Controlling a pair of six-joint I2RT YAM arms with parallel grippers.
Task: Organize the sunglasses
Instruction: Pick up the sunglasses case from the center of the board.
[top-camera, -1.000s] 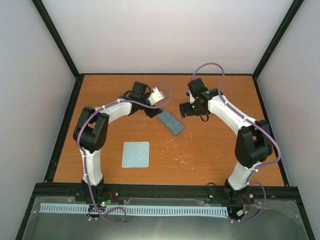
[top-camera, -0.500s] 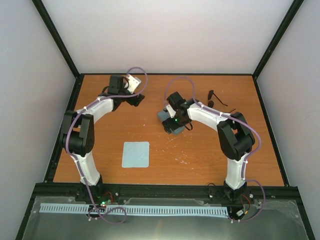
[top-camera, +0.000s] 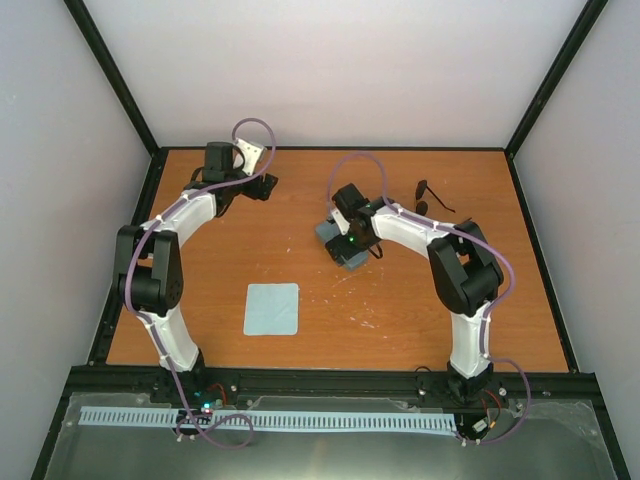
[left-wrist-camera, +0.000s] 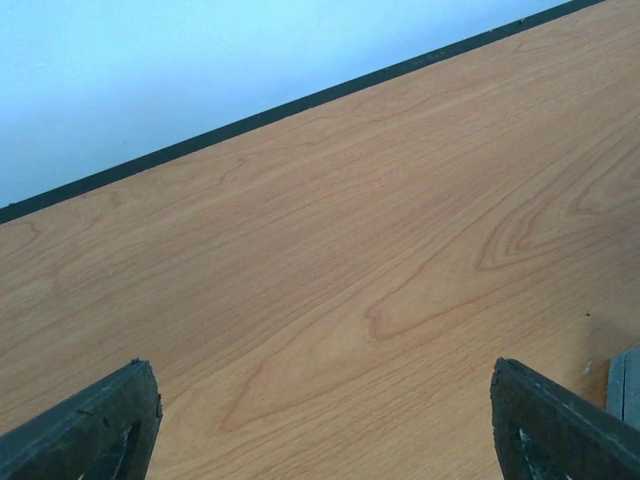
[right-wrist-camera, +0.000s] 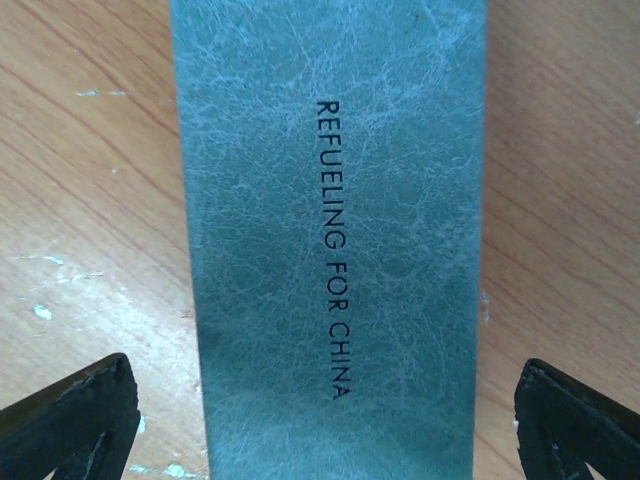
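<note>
The sunglasses (top-camera: 431, 200) lie on the table at the back right, thin black frame and dark lenses, apart from both grippers. The closed grey-blue case (top-camera: 326, 231) lies mid-table; in the right wrist view its lid (right-wrist-camera: 330, 200) reads "REFUELING FOR CHINA". My right gripper (top-camera: 344, 244) hovers right over the case, open and holding nothing, with its fingertips (right-wrist-camera: 80, 420) wide on either side of the case's near end (right-wrist-camera: 328, 425). My left gripper (top-camera: 260, 186) is open and empty over bare wood near the back left (left-wrist-camera: 325, 430).
A square light-blue cloth (top-camera: 272, 309) lies flat at the front left of centre. The black frame rail (left-wrist-camera: 300, 100) and the white back wall are close ahead of the left gripper. A corner of the case (left-wrist-camera: 626, 385) shows at the left wrist view's right edge.
The left arm has swung from beside the case to the back left. The right gripper has moved left over the case, and the sunglasses behind it have come into view.
</note>
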